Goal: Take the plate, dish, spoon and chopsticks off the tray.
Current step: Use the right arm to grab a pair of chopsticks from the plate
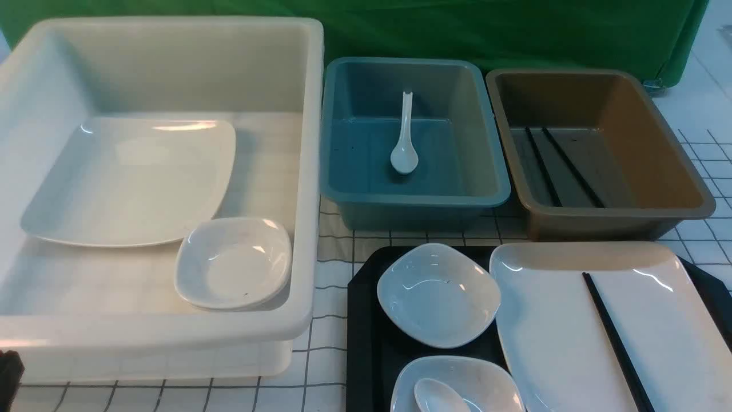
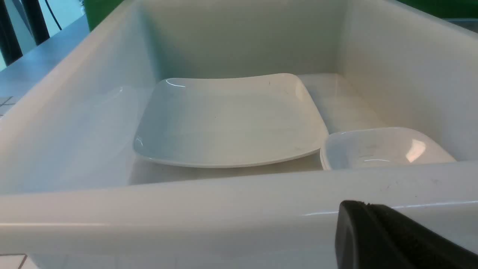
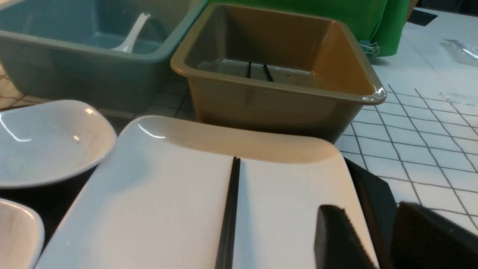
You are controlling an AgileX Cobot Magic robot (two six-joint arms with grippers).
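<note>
The tray (image 1: 360, 320) is holding the plate (image 1: 549, 332), a dish (image 1: 437, 294), the chopsticks (image 1: 615, 337) lying across the plate, and the spoon (image 1: 437, 396) sitting in a nearer dish (image 1: 486, 383). The right gripper (image 3: 368, 216) is hovering partly open at the plate's edge, probably lining up a grab, while the left gripper (image 2: 358, 216) is idling clenched and empty by the white bin (image 2: 186, 209)

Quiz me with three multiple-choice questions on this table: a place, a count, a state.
1. The chopsticks above the tray lie: A across the plate; B in a small dish; C on the cloth.
2. Small dishes on the tray: A one; B two; C four.
3. The right hand is: A open; B shut on chopsticks; C shut on the plate.
Answers: 1 A, the black sticks rest on the white plate. 2 B, a far dish and a near dish holding a spoon. 3 A, its fingers stand apart, gripping nothing.
</note>
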